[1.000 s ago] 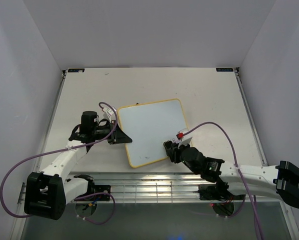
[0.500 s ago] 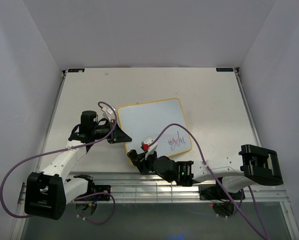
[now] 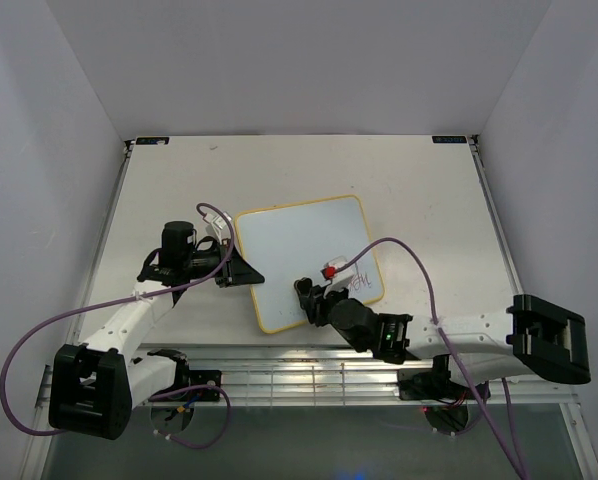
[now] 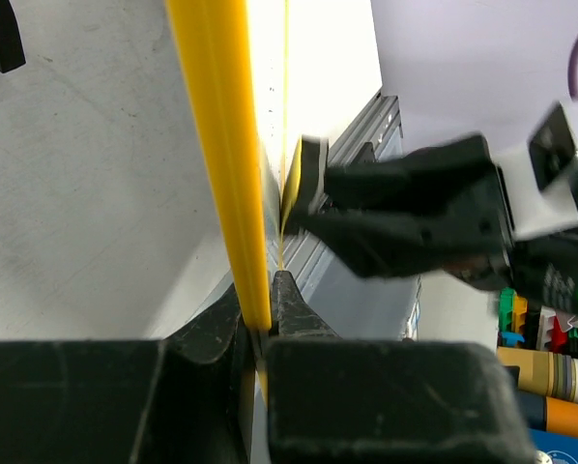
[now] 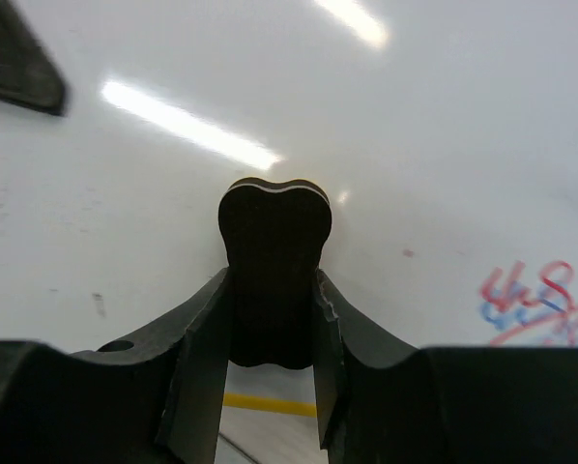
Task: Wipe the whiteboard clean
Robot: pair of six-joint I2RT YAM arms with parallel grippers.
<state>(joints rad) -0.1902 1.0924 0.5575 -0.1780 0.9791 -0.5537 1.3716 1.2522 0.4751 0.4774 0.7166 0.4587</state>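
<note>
My left pincer [image 3: 239,272] is closed tight on the yellow left frame of the whiteboard [image 3: 299,245]; only its wrist view shows this grip. My right pincer [image 3: 309,298], over the whiteboard's near part, is closed on one black eraser [image 5: 274,246], seen from its wrist and from above. One red-blue scribble [image 3: 357,284] is at the whiteboard's near right corner. The one whiteboard is held tilted above the table [image 3: 429,200].

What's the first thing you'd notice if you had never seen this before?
The whiteboard with its bright yellow frame stands out first, held up over the middle of the table, with red-purple scribbles in its near right corner. The right tool pinches a small dark eraser over the board's near part. The left tool is clamped on the board's left edge.
</note>
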